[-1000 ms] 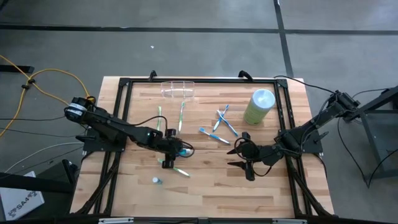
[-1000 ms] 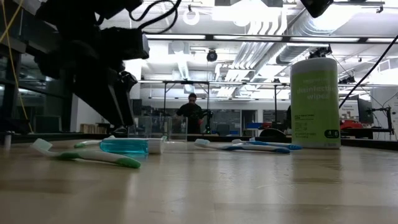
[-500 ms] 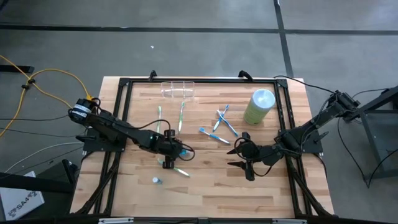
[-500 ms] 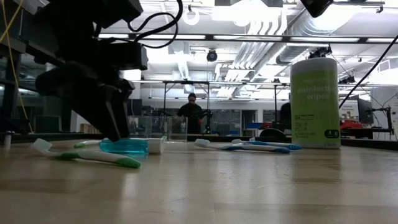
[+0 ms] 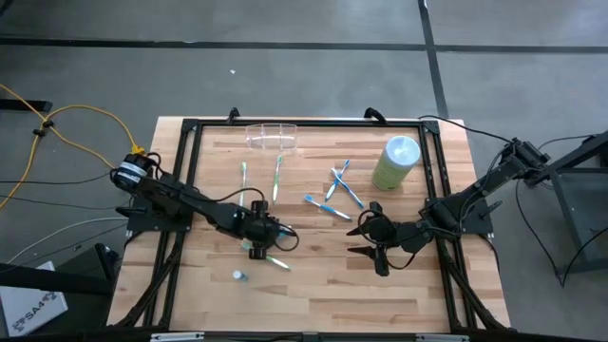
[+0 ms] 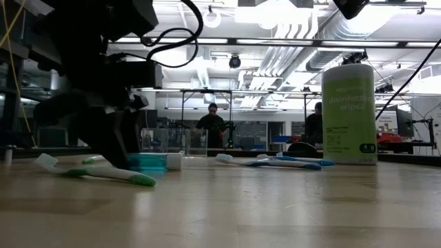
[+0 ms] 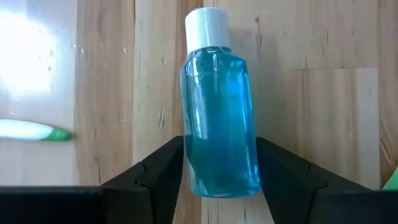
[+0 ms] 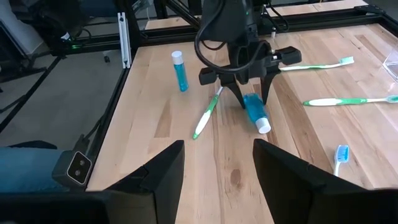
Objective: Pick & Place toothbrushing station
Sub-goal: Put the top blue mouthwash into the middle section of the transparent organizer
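A blue liquid bottle point(image 7: 221, 118) with a white cap lies on its side on the wooden table, left of centre point(image 5: 276, 232). My left gripper point(image 7: 219, 142) is open, pointing steeply down over it. One finger stands on each long side of the bottle's lower body. The toothbrushing station point(image 5: 272, 136), a clear plastic holder, stands at the table's far edge. My right gripper point(image 5: 372, 239) hangs open above the table's right half and holds nothing. My left gripper comes from above, slanting down, with its fingers point(image 7: 163, 168) beside the bottle's two long sides point(image 7: 249, 155) near its bottom end. They lie across the bottle, which rests flat on the table. I cannot tell whether they touch it.
A green toothbrush point(image 5: 275, 260) lies just near of the bottle, and a small upright blue bottle point(image 5: 238, 275) stands nearer still. Two green toothbrushes point(image 5: 277, 177) and several blue ones point(image 5: 328, 207) lie mid-table. A light green canister point(image 5: 396, 161) stands at the far right. People show in the room beyond.
My left gripper has sunk toward the blue bottle, staying open, and its fingers now reach down beside the bottle near the table top. The bottle has stayed where it lay.
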Robot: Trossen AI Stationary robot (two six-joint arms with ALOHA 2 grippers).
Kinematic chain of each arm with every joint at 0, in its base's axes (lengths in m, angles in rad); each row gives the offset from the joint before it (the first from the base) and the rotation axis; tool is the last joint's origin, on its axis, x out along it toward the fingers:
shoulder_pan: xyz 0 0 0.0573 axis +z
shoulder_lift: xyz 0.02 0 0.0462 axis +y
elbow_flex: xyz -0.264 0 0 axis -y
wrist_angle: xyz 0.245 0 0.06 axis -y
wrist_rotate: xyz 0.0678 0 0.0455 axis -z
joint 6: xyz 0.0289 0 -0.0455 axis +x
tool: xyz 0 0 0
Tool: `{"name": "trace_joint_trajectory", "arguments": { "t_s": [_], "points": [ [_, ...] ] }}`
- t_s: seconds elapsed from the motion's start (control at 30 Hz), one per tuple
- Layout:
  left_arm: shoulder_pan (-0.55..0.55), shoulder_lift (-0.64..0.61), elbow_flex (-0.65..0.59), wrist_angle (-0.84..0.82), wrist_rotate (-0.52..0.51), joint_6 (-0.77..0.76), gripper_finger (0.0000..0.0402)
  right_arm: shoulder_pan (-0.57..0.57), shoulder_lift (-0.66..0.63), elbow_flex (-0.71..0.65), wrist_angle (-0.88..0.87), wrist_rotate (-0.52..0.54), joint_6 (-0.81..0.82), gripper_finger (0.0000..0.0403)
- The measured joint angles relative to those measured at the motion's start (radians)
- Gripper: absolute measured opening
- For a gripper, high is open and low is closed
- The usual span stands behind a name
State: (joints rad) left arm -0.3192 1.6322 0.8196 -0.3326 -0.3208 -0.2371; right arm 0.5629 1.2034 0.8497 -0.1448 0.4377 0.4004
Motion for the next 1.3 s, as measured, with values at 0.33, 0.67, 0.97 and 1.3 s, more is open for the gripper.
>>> {"name": "trace_joint_trajectory", "arguments": {
  "t_s": [0.33, 0.67, 0.97, 1.3],
  "points": [
    [-0.007, 0.000, 0.009, 0.000, -0.039, 0.001, 0.0192, 0.000, 0.000, 0.000, -0.001, 0.000, 0.000, 0.0183],
    [-0.006, 0.000, 0.011, 0.000, -0.032, -0.004, 0.0191, 0.000, 0.000, 0.000, -0.003, 0.000, 0.022, 0.0183],
    [-0.006, -0.001, 0.011, 0.000, -0.053, -0.001, 0.0191, 0.000, 0.000, 0.000, -0.003, 0.000, 0.022, 0.0183],
    [-0.006, -0.001, 0.011, 0.012, -0.006, 0.000, 0.0191, 0.000, 0.000, 0.000, -0.003, 0.000, 0.022, 0.0183]
  ]
}}
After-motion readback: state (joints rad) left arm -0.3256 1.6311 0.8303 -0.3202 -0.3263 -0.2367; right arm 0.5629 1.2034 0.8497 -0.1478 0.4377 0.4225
